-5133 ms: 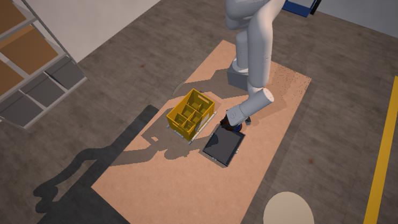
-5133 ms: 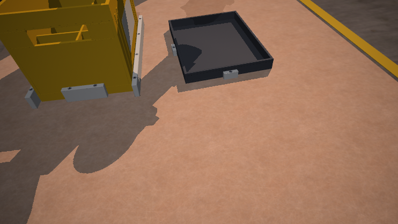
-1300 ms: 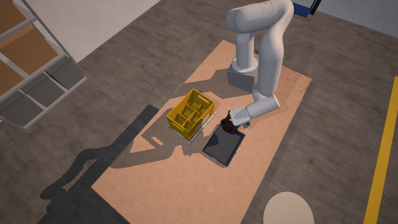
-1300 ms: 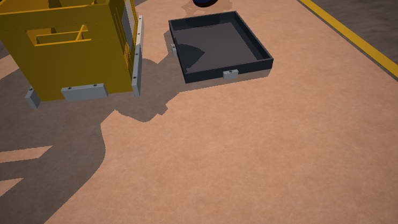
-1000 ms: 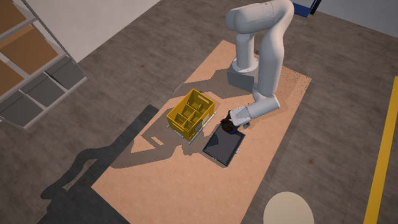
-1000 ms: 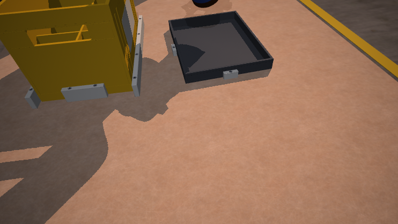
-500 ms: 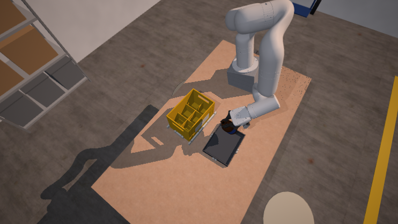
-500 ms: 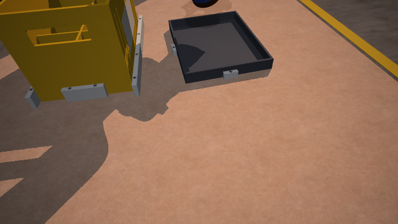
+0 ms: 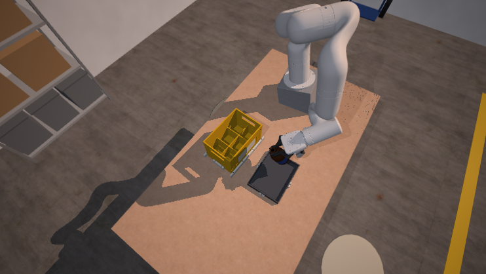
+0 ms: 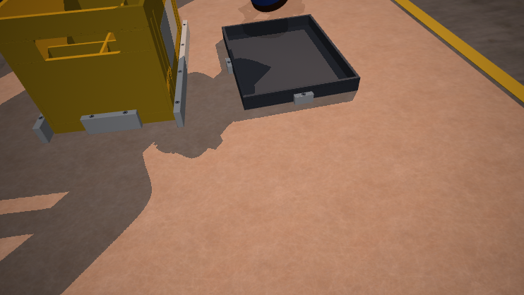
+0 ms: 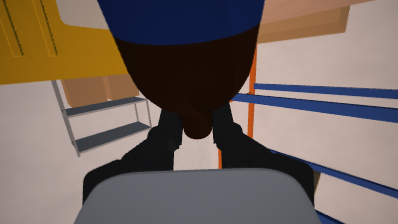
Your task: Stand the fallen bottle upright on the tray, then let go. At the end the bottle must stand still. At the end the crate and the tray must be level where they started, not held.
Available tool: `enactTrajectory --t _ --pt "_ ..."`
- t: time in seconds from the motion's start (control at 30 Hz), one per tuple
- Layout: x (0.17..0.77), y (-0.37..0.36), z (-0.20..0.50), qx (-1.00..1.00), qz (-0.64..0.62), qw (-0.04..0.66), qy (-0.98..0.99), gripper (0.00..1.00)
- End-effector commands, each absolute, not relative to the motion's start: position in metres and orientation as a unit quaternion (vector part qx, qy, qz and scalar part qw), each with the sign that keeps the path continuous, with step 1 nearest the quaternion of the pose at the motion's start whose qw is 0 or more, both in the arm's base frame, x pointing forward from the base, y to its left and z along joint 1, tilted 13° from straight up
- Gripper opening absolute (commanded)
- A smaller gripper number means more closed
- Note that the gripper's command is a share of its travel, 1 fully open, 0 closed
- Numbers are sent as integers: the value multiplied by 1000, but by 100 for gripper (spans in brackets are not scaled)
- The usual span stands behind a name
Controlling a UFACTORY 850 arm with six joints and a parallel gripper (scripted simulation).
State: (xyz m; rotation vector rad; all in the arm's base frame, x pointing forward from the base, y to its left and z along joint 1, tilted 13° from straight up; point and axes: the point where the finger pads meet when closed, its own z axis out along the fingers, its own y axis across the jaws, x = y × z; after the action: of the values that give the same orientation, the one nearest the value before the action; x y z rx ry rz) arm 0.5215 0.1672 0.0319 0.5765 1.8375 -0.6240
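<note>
My gripper [image 9: 277, 152] is shut on the neck of a dark brown bottle [image 9: 278, 156] with a blue label. It holds the bottle just over the far edge of the dark tray [image 9: 273, 178]. In the wrist view the two black fingers clamp the bottle's neck, and the brown body with the blue band [image 11: 182, 47] fills the top of the picture. In the exterior view only the bottle's blue lower part [image 10: 268, 4] shows at the top edge, behind the tray [image 10: 287, 58]. The tray is empty and lies flat.
A yellow crate [image 9: 232, 138] with dividers stands left of the tray, held by grey brackets; it also shows in the exterior view [image 10: 87, 62]. The arm's base [image 9: 295, 92] stands behind. A metal shelf [image 9: 37, 75] is far left. A yellow floor line [image 9: 467, 190] runs at the right.
</note>
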Motion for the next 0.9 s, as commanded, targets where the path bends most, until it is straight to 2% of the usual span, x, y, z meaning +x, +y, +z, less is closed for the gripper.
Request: enactTrajectory --t 0.0,0.87 --pt "522 168 33 240 -263 538 764 0" --pt "521 169 33 223 -276 582 731 0"
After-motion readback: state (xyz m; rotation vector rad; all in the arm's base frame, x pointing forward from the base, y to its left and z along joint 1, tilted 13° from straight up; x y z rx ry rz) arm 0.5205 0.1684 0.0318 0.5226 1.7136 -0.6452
